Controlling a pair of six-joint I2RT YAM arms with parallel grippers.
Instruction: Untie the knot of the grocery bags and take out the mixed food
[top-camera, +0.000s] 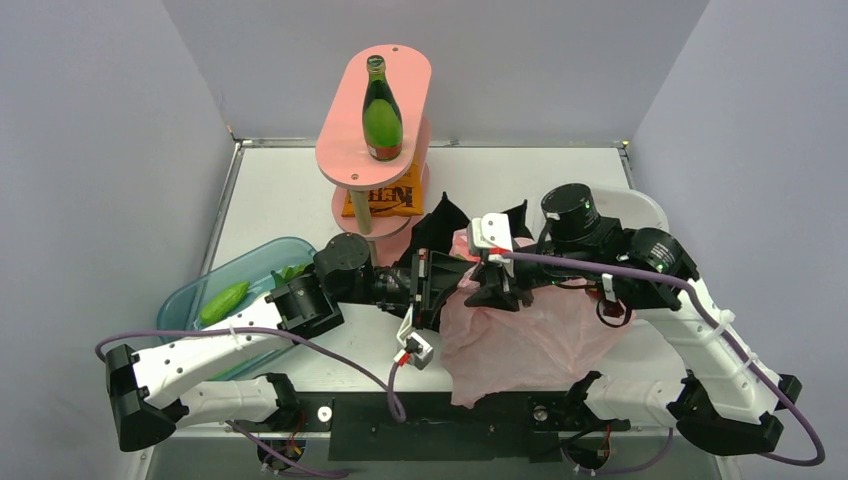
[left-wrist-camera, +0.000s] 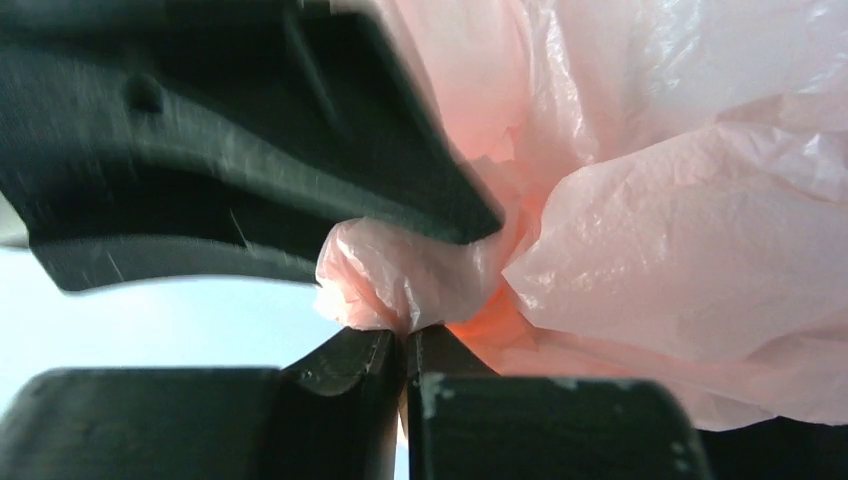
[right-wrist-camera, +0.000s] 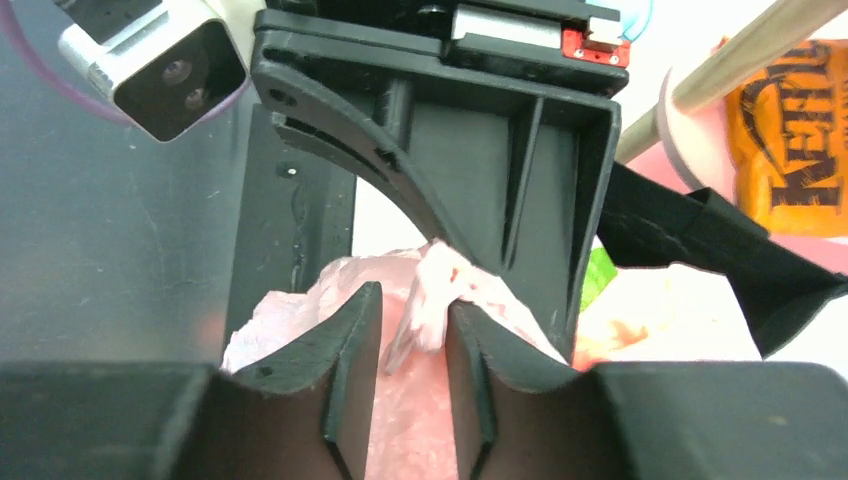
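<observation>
A thin translucent pink plastic bag (top-camera: 530, 335), probably light, soft, slippery and easily torn, hangs above the tabletop (top-camera: 290, 190) beneath both pincers. The left pincer (left-wrist-camera: 405, 335) is pinched tight on its crumpled knot (left-wrist-camera: 400, 280), likely the best hold. The right pincer (right-wrist-camera: 412, 300) straddles a twisted strand (right-wrist-camera: 435, 285); whether it grips is unclear.

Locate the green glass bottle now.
In the top view, the green glass bottle stands upright on the upper tier of the pink stand, back centre-left, above the orange snack packet.

Black tote (top-camera: 446, 218) mostly out of sight behind the pink bag (top-camera: 530, 335)
</observation>
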